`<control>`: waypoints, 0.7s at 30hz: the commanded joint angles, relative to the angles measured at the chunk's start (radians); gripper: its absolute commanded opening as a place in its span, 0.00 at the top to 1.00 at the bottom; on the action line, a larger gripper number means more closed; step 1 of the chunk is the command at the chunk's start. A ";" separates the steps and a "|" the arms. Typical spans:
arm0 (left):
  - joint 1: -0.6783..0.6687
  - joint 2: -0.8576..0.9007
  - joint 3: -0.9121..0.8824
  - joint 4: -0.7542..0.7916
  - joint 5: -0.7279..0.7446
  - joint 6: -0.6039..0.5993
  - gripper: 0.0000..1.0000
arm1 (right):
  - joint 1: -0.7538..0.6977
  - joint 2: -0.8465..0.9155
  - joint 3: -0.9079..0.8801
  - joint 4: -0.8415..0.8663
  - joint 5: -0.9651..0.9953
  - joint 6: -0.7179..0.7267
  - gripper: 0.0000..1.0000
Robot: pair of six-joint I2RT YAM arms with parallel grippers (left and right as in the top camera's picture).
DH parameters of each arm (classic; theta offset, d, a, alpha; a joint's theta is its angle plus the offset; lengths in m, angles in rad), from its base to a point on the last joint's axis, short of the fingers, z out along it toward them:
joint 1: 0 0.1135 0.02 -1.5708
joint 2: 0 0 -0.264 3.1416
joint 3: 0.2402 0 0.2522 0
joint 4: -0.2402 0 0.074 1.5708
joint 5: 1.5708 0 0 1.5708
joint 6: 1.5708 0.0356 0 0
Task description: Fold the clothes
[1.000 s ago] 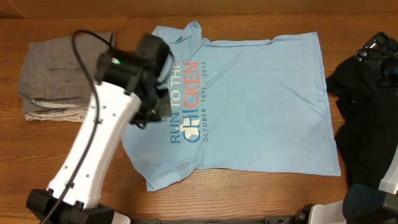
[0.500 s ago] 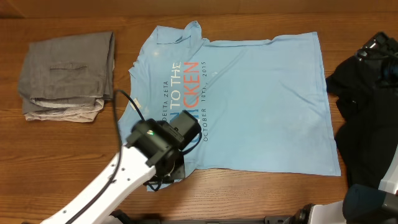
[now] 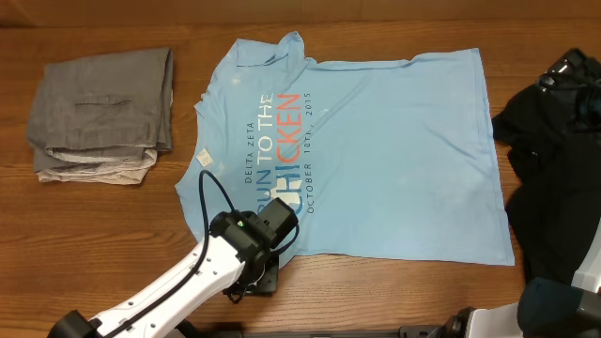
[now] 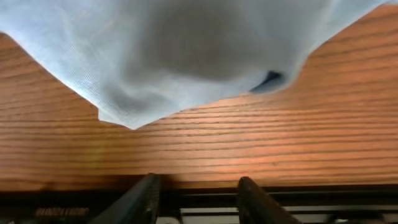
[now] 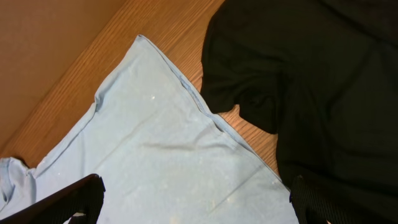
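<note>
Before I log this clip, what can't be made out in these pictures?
Black garment: overhead, cut off by the right edge.
T-shirt, lower-left corner: overhead, covered by the left arm.
Beige garment: overhead, mostly under the grey trousers.

The overhead camera looks straight down from well above the brown wood-grain table (image 3: 113, 225). It takes in the whole light blue short-sleeved T-shirt with white and red-orange lettering (image 3: 394, 160) and part of the plain black fabric garment (image 3: 554, 188) at the right edge. The left wrist camera sits very close to the tabletop, facing one T-shirt corner, while the right wrist camera looks down from higher, sharing with the overhead view another T-shirt corner and the black garment.
</note>
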State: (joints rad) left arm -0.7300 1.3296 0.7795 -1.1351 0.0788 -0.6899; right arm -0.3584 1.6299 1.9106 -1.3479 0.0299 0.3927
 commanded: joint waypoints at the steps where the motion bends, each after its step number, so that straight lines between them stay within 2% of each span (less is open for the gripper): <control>1: -0.004 -0.001 -0.092 0.098 -0.023 0.119 0.48 | 0.003 -0.010 0.006 0.003 0.002 0.008 0.00; 3: -0.004 0.000 -0.109 0.124 -0.013 0.153 0.41 | 0.003 -0.010 0.006 0.003 0.002 0.008 0.00; 9: -0.004 0.003 -0.109 0.127 -0.012 0.155 0.35 | 0.003 -0.010 0.006 0.003 0.002 0.008 0.00; 12: -0.004 0.003 -0.088 0.114 -0.056 0.157 0.21 | 0.003 -0.010 0.006 0.003 0.002 0.008 0.00; 18: -0.004 0.003 0.045 0.119 -0.124 0.271 0.22 | 0.003 -0.010 0.006 0.003 0.002 0.008 0.00; 21: -0.004 0.006 0.044 0.156 -0.203 0.317 0.22 | 0.003 -0.010 0.006 0.003 0.002 0.008 0.00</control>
State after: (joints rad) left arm -0.7300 1.3296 0.7967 -0.9985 -0.0170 -0.4671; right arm -0.3584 1.6299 1.9106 -1.3472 0.0299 0.3927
